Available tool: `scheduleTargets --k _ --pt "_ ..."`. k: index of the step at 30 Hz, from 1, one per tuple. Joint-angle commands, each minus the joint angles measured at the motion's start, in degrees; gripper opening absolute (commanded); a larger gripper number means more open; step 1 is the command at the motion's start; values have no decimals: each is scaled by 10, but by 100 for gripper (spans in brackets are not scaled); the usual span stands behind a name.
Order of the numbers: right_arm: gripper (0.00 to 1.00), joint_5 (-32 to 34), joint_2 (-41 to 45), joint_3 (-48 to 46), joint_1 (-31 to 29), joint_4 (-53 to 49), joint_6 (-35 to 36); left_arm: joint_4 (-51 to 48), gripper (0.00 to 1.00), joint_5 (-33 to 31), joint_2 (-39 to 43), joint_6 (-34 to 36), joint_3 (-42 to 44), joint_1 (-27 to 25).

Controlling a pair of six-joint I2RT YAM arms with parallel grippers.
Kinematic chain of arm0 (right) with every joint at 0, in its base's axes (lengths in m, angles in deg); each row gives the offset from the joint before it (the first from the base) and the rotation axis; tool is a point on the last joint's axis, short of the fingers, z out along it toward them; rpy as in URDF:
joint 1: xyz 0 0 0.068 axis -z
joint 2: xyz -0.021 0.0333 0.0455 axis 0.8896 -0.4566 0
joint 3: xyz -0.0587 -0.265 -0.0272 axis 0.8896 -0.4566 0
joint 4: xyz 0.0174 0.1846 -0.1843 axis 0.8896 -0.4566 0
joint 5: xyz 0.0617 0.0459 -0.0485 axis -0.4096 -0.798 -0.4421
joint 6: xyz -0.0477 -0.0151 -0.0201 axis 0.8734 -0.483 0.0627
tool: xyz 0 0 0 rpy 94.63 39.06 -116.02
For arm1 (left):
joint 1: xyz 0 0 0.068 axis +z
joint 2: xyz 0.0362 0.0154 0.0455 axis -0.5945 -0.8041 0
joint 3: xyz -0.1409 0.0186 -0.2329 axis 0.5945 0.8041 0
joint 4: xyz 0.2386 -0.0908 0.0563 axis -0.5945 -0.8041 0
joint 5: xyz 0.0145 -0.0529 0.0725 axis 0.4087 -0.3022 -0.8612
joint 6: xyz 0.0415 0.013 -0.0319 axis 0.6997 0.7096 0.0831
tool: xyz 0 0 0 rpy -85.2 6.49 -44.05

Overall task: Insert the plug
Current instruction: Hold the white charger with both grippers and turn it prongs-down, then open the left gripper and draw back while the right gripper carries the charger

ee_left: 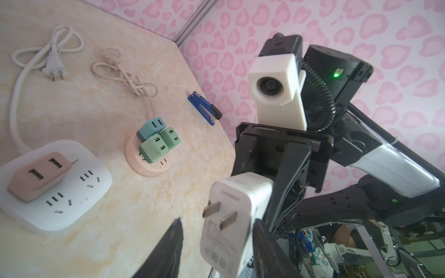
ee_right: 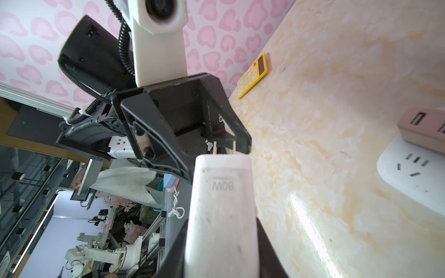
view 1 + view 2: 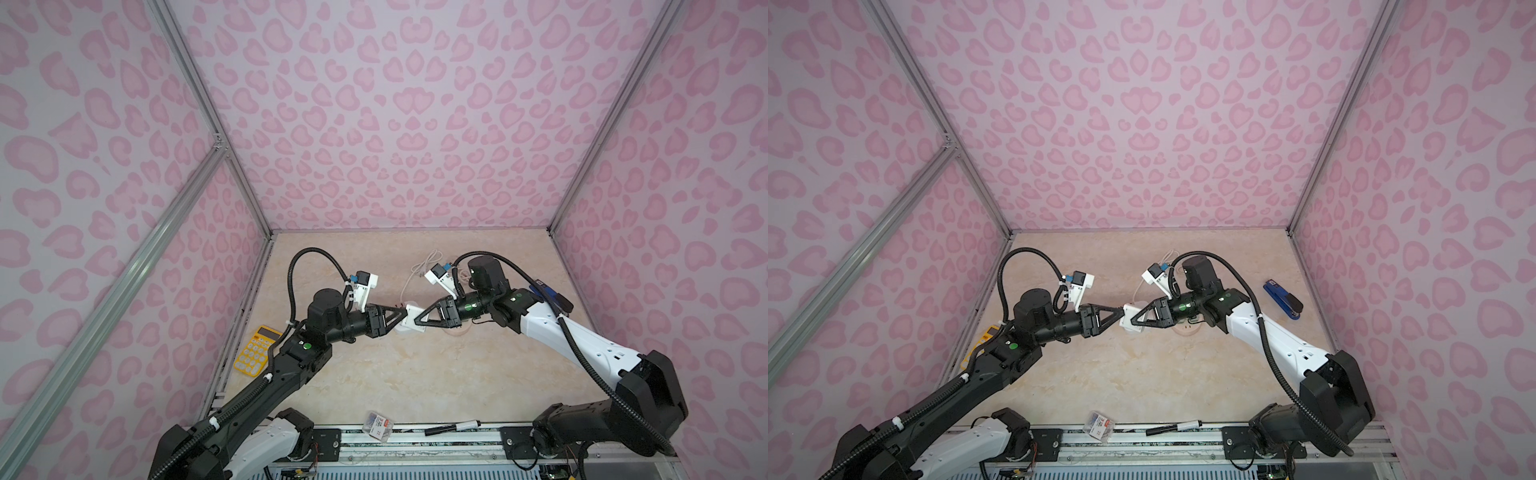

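Both top views: high up, steep downward look over the whole beige marble-look tabletop [image 3: 415,374]. My wrist views: close in, facing each other, sharing the white two-pin charger block [image 1: 231,216] and white square power strip [image 1: 60,192].

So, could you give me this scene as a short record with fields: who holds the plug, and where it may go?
held item: white charger, prongs bare, above the table
right gripper: shut on the charger body
left gripper: jaws either side of the prong end; grip not clear
likely target: white power strip, pink adapter in it, several sockets free
also there: round pink socket with three small adapters, yellow calculator, blue stapler
task state: plug not yet inserted
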Motion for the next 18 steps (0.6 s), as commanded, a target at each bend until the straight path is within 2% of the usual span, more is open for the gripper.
scheduleTargets --k 1,8,10,12,18 --pt "0 -37 -5 -7 -2 78 -37 63 49 26 -4 -20 6 0" --pt "0 -39 -20 -11 -4 122 -66 85 47 35 -12 -42 7 -4" --pt "0 -39 -26 -11 -5 128 -68 88 43 36 -12 -45 9 -5" --pt "0 -37 -32 -11 -5 135 -76 88 31 36 -11 -49 9 -6" --pt "0 -26 -43 -11 -5 171 -106 98 6 31 -6 -64 15 -8"
